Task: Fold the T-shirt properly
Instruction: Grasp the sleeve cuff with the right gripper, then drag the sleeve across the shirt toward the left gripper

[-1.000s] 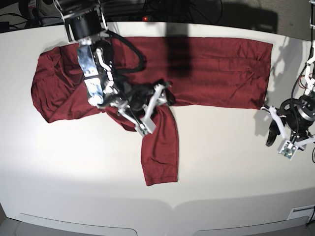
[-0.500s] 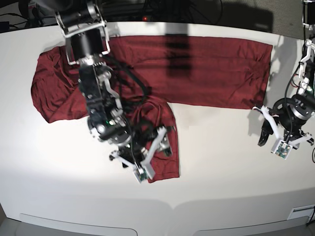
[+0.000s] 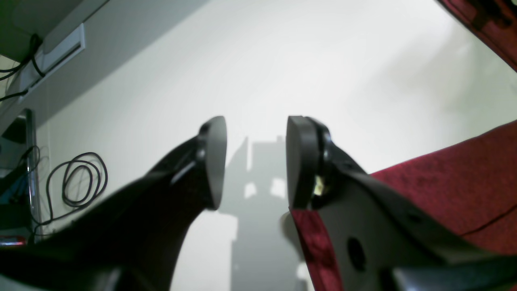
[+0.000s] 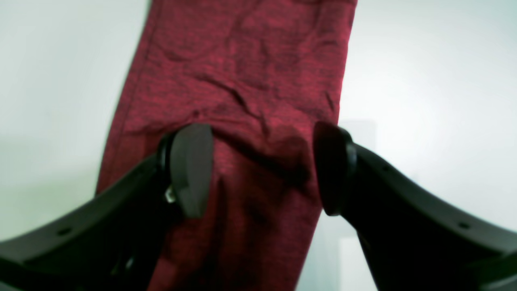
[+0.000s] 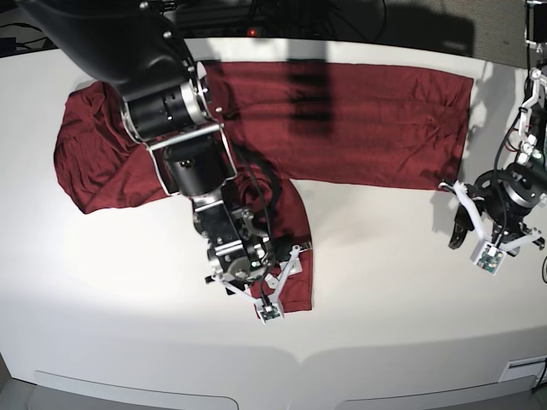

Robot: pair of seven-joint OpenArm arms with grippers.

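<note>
The maroon T-shirt (image 5: 367, 120) lies spread along the back of the white table, bunched at its left end. One long sleeve (image 5: 295, 248) runs toward the front edge. My right gripper (image 5: 265, 286) hangs over that sleeve near its cuff. In the right wrist view it (image 4: 260, 171) is open, its fingertips straddling the wrinkled sleeve (image 4: 242, 81). My left gripper (image 5: 466, 226) stands just off the shirt's lower right corner. In the left wrist view it (image 3: 255, 161) is open over bare table, with shirt fabric (image 3: 464, 182) beside its right finger.
The white table (image 5: 393, 290) stretches to a curved front edge. Dark equipment and cables (image 5: 282, 17) line the back edge. A coiled cable (image 3: 80, 178) lies on the table near its side in the left wrist view. The bulky right arm (image 5: 162, 94) covers part of the shirt.
My right gripper has travelled down the sleeve from near the shirt body toward the cuff. The left gripper has edged slightly toward the shirt's corner. Both stay open.
</note>
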